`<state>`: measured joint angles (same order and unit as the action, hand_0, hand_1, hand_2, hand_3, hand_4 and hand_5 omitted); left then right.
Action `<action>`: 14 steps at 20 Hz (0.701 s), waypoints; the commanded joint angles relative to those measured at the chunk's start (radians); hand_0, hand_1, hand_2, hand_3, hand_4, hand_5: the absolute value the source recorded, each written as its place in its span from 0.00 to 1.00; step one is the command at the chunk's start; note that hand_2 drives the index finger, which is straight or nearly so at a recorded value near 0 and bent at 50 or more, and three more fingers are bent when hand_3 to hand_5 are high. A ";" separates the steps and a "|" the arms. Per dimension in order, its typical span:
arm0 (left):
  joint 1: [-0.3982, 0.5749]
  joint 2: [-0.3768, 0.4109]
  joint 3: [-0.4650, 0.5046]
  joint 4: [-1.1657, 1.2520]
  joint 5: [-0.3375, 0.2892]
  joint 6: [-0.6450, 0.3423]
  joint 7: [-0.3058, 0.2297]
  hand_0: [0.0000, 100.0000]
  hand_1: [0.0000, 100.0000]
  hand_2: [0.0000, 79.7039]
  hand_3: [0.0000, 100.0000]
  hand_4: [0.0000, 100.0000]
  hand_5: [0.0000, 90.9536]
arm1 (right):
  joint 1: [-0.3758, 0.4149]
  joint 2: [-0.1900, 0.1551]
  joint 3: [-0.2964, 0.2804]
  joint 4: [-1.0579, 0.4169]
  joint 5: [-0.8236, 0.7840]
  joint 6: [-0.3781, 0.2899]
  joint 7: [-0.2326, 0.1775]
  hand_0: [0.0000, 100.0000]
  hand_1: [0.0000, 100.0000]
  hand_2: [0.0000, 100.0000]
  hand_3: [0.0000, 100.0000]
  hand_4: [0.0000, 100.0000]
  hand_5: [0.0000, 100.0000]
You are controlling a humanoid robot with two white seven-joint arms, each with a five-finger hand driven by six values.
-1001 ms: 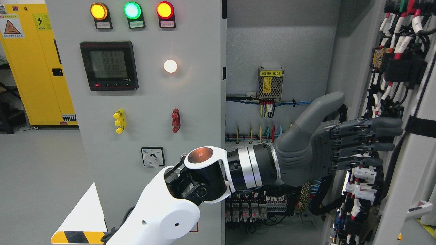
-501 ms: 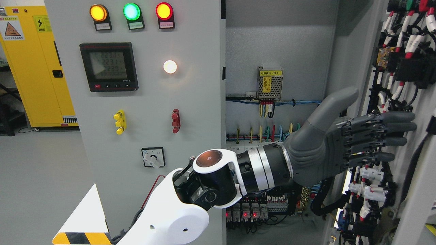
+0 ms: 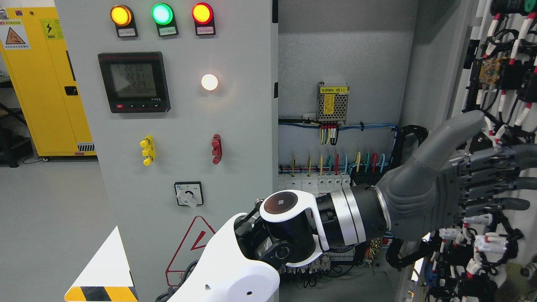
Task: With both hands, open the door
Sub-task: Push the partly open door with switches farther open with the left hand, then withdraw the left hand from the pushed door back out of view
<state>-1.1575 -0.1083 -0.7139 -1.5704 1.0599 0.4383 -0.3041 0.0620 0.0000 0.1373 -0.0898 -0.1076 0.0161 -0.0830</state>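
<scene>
The grey electrical cabinet has two doors. The left door (image 3: 243,126) is shut and carries lamps, a meter and switches. The right door (image 3: 503,75) is swung open to the right, its inner face full of wiring and components. My left arm comes in at the bottom left of the middle and reaches across. My left hand (image 3: 495,167) is flat, fingers stretched out against the inner face of the right door, thumb raised, holding nothing. The fingertips run to the picture's right edge. My right hand is out of view.
The open cabinet interior (image 3: 344,54) shows a small power supply (image 3: 332,102), a row of breakers (image 3: 310,182) and coloured wires. A yellow cabinet (image 3: 46,84) stands at the far left on the grey floor.
My left hand has moved to the right and a little down, staying on the right door. The door has swung farther open, and more of the interior shows.
</scene>
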 commanded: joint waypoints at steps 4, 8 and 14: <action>0.005 -0.073 -0.090 0.087 -0.047 -0.032 0.049 0.00 0.00 0.00 0.00 0.00 0.00 | 0.002 0.026 0.001 0.001 0.000 -0.001 0.000 0.25 0.00 0.00 0.00 0.00 0.00; 0.004 -0.073 -0.122 0.095 -0.041 -0.059 0.115 0.00 0.00 0.00 0.00 0.00 0.00 | 0.001 0.031 -0.001 -0.001 0.000 -0.001 0.000 0.25 0.00 0.00 0.00 0.00 0.00; -0.007 -0.073 -0.174 0.096 -0.041 -0.107 0.118 0.00 0.00 0.00 0.00 0.00 0.00 | 0.004 0.034 0.001 0.001 0.000 -0.001 0.000 0.25 0.00 0.00 0.00 0.00 0.00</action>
<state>-1.1579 -0.1604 -0.8044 -1.5050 1.0214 0.3521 -0.1916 0.0634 0.0000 0.1372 -0.0894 -0.1077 0.0161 -0.0831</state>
